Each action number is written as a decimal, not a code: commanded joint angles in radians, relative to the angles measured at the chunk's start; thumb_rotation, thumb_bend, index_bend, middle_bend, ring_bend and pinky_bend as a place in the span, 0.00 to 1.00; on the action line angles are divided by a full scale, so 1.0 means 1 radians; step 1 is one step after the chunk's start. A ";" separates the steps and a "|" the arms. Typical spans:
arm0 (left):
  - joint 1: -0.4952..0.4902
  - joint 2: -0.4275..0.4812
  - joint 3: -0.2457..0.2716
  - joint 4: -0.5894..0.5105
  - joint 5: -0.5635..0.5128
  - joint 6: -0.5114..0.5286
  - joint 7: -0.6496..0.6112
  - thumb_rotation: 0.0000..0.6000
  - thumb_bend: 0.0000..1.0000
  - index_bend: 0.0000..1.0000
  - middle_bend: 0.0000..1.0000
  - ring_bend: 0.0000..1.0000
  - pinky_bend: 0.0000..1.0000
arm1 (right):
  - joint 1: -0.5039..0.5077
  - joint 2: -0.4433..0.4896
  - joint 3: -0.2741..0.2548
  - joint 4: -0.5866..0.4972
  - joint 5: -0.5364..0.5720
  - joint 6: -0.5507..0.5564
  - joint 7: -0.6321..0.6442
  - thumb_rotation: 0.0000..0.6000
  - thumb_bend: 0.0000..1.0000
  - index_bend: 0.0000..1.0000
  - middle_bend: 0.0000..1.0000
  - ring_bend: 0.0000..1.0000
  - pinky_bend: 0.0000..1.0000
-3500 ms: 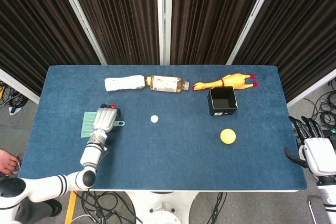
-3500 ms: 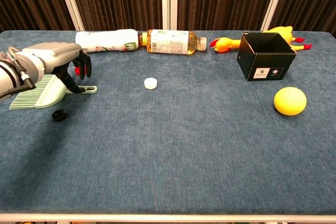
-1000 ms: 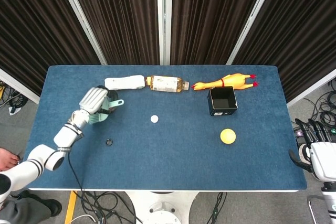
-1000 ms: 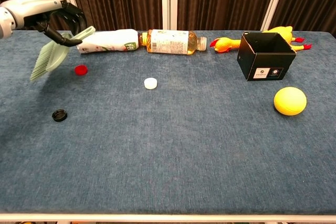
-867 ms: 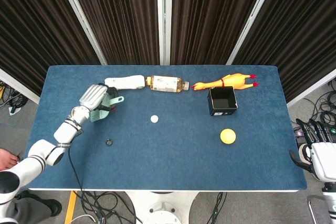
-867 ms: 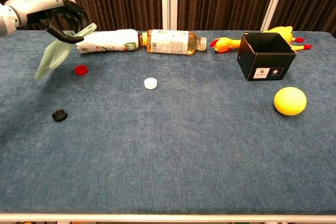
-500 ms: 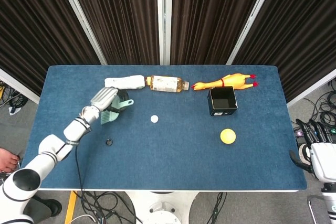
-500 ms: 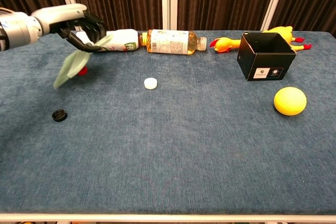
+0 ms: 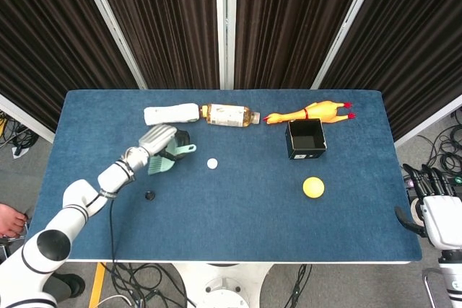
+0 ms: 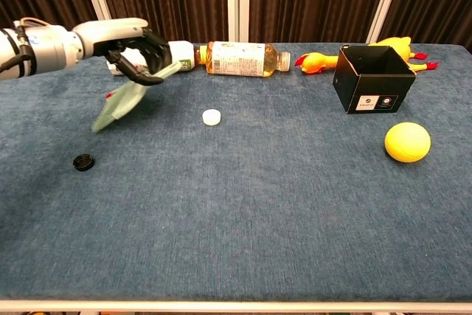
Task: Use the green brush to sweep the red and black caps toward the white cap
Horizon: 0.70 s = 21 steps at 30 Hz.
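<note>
My left hand (image 9: 163, 138) (image 10: 137, 52) grips the green brush (image 9: 162, 164) (image 10: 118, 107) by its handle, bristles pointing down and to the left, just above the table. The red cap (image 10: 109, 96) peeks out behind the bristles in the chest view; the head view does not show it. The white cap (image 9: 212, 164) (image 10: 212, 116) lies a short way right of the brush. The black cap (image 9: 149, 195) (image 10: 83, 161) lies nearer the front edge, below the brush. My right hand (image 9: 433, 205) hangs open beyond the table's right edge.
A white-labelled bottle (image 9: 171, 114) and a tea bottle (image 9: 229, 115) lie end to end at the back. A rubber chicken (image 9: 309, 113), a black open box (image 9: 305, 139) and a yellow ball (image 9: 313, 187) occupy the right half of the blue table (image 9: 231, 229).
My left hand lifted the brush off the table, then carried it right toward the white cap. The bristles now cover most of the red cap. The caps and the right hand stayed put.
</note>
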State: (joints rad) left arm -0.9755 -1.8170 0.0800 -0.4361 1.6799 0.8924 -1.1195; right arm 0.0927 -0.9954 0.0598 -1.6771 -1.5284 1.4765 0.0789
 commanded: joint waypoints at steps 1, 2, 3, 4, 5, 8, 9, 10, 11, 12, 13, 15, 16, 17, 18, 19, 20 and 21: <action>-0.014 0.005 0.012 -0.024 0.015 0.031 -0.024 1.00 0.42 0.54 0.62 0.43 0.34 | 0.003 -0.001 0.001 -0.004 -0.004 -0.001 -0.004 1.00 0.24 0.03 0.16 0.00 0.02; -0.018 0.007 0.014 -0.033 0.019 0.037 -0.032 1.00 0.41 0.54 0.62 0.43 0.34 | 0.004 -0.001 0.002 -0.005 -0.005 -0.001 -0.005 1.00 0.24 0.03 0.16 0.00 0.02; -0.023 0.009 0.016 -0.043 0.021 0.041 -0.038 1.00 0.41 0.54 0.62 0.43 0.34 | 0.004 -0.001 0.002 -0.006 -0.006 -0.001 -0.007 1.00 0.24 0.03 0.16 0.00 0.02; -0.029 0.011 0.017 -0.054 0.025 0.047 -0.042 1.00 0.41 0.54 0.62 0.43 0.34 | 0.004 -0.001 0.002 -0.007 -0.006 -0.001 -0.009 1.00 0.24 0.03 0.16 0.00 0.02; -0.034 0.012 0.018 -0.063 0.027 0.051 -0.042 1.00 0.41 0.54 0.62 0.43 0.34 | 0.005 -0.001 0.003 -0.009 -0.005 -0.001 -0.010 1.00 0.24 0.03 0.16 0.00 0.02; -0.052 0.012 0.015 -0.095 0.028 0.055 -0.039 1.00 0.41 0.54 0.62 0.43 0.34 | 0.003 -0.001 0.003 -0.009 -0.007 0.003 -0.010 1.00 0.24 0.03 0.16 0.00 0.02; -0.058 0.012 0.013 -0.106 0.028 0.056 -0.036 1.00 0.41 0.54 0.62 0.43 0.34 | 0.002 0.000 0.002 -0.009 -0.008 0.005 -0.009 1.00 0.24 0.03 0.16 0.00 0.02; -0.063 0.013 0.012 -0.118 0.028 0.056 -0.032 1.00 0.41 0.54 0.62 0.43 0.34 | 0.001 0.000 0.002 -0.009 -0.009 0.006 -0.007 1.00 0.24 0.03 0.16 0.00 0.02; -0.071 0.015 0.011 -0.135 0.029 0.058 -0.025 1.00 0.41 0.54 0.62 0.43 0.34 | 0.000 0.000 0.001 -0.008 -0.009 0.007 -0.006 1.00 0.24 0.03 0.16 0.00 0.02; -0.076 0.017 0.009 -0.149 0.030 0.060 -0.019 1.00 0.41 0.54 0.62 0.43 0.34 | -0.002 0.000 0.001 -0.007 -0.009 0.009 -0.005 1.00 0.24 0.03 0.16 0.00 0.02; -0.083 0.021 0.006 -0.169 0.031 0.064 -0.009 1.00 0.41 0.54 0.62 0.43 0.34 | -0.003 0.000 0.001 -0.006 -0.009 0.011 -0.003 1.00 0.24 0.03 0.16 0.00 0.02; -0.093 0.032 0.000 -0.200 0.032 0.075 0.013 1.00 0.41 0.54 0.62 0.43 0.34 | -0.005 0.000 0.001 -0.003 -0.009 0.014 0.001 1.00 0.24 0.03 0.16 0.00 0.02; -0.097 0.040 -0.004 -0.215 0.032 0.080 0.029 1.00 0.41 0.54 0.62 0.43 0.34 | -0.006 0.000 0.001 -0.002 -0.009 0.015 0.003 1.00 0.24 0.03 0.16 0.00 0.02; -0.100 0.053 -0.011 -0.234 0.027 0.084 0.052 1.00 0.41 0.54 0.62 0.43 0.34 | -0.007 0.001 0.001 0.000 -0.009 0.016 0.006 1.00 0.24 0.03 0.16 0.00 0.02; -0.101 0.066 -0.016 -0.248 0.023 0.086 0.068 1.00 0.41 0.54 0.62 0.43 0.34 | -0.007 0.002 0.001 0.001 -0.009 0.016 0.008 1.00 0.24 0.03 0.16 0.00 0.02; -0.100 0.085 -0.022 -0.268 0.014 0.086 0.086 1.00 0.41 0.54 0.62 0.43 0.34 | -0.007 0.003 0.001 0.002 -0.010 0.017 0.010 1.00 0.24 0.03 0.16 0.00 0.02; -0.097 0.101 -0.027 -0.280 0.006 0.085 0.098 1.00 0.41 0.54 0.62 0.43 0.34 | -0.007 0.004 0.002 0.003 -0.011 0.018 0.012 1.00 0.24 0.03 0.16 0.00 0.02; -0.093 0.118 -0.030 -0.291 -0.002 0.083 0.110 1.00 0.41 0.54 0.62 0.43 0.34 | -0.006 0.005 0.003 0.004 -0.013 0.019 0.014 1.00 0.24 0.03 0.16 0.00 0.02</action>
State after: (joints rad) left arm -1.0697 -1.7301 0.0626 -0.6990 1.6941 0.9730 -1.0335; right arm 0.0863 -0.9911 0.0622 -1.6729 -1.5413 1.4950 0.0931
